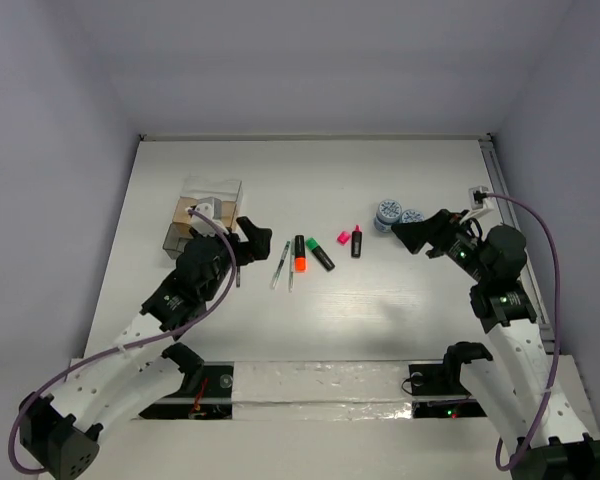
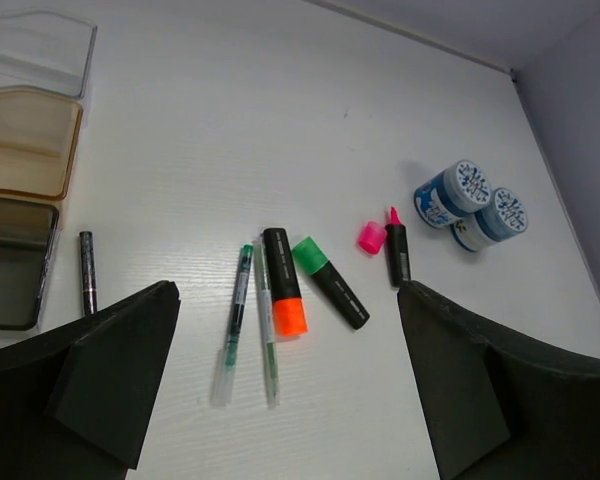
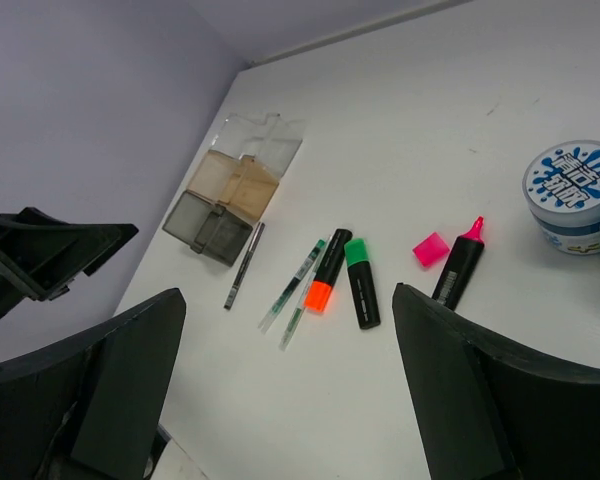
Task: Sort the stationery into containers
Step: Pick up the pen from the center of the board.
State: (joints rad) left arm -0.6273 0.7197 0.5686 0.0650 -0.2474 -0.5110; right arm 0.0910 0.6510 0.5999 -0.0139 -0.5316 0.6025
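Two thin clear pens (image 1: 280, 265) (image 2: 235, 320) lie beside an orange-ended marker (image 1: 300, 254) (image 2: 285, 295) and a green-ended marker (image 1: 320, 253) (image 2: 330, 283). To their right are a tiny pink piece (image 1: 343, 238) (image 2: 371, 237), a pink-tipped marker (image 1: 357, 242) (image 2: 397, 252) and two blue-white jars (image 1: 389, 212) (image 2: 453, 192). The clear boxes (image 1: 205, 215) (image 3: 225, 200) stand at the left. My left gripper (image 1: 255, 240) (image 2: 288, 290) is open and empty, between the boxes and the pens. My right gripper (image 1: 415, 232) (image 3: 288, 298) is open and empty, right next to the jars.
A thin dark pen (image 2: 87, 272) (image 3: 244, 265) lies just beside the boxes, close to my left gripper. The white table (image 1: 380, 310) ends at a taped front edge. A cable and white connector (image 1: 480, 195) sit on my right arm.
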